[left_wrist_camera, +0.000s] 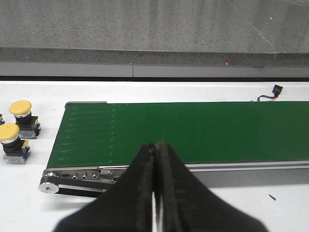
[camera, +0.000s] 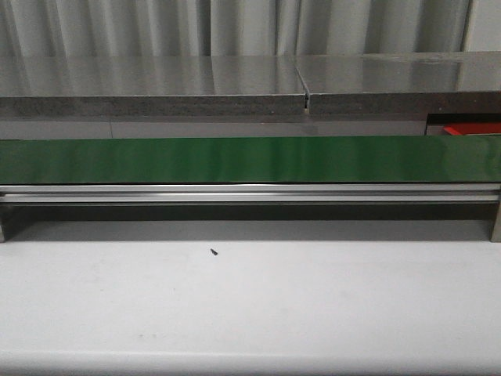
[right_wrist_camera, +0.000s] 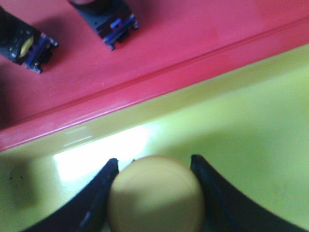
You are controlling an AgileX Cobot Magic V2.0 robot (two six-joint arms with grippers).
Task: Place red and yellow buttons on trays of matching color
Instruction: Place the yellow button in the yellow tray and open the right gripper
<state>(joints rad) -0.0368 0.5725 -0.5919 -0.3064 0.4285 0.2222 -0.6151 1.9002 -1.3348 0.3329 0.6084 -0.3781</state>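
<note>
In the right wrist view my right gripper (right_wrist_camera: 153, 164) is shut on a yellow button (right_wrist_camera: 155, 198), its dark fingers (right_wrist_camera: 99, 193) hugging both sides of the domed cap. It hangs low over the yellow tray (right_wrist_camera: 251, 121), close to the rim it shares with the red tray (right_wrist_camera: 169, 43). On the red tray stand two black button bodies (right_wrist_camera: 108, 19) (right_wrist_camera: 24, 43), their caps cut off by the frame. In the left wrist view my left gripper (left_wrist_camera: 155, 147) is shut and empty above the near edge of the green belt (left_wrist_camera: 193, 130). Two yellow buttons (left_wrist_camera: 20, 107) (left_wrist_camera: 8, 132) stand on the white table beside the belt's end.
The front view shows the long green belt (camera: 250, 159) on its metal rail, a grey counter (camera: 156, 82) behind it, a red sliver of tray (camera: 470, 128) at far right and a black speck (camera: 213, 251) on the white table. A small cable connector (left_wrist_camera: 276, 90) lies beyond the belt.
</note>
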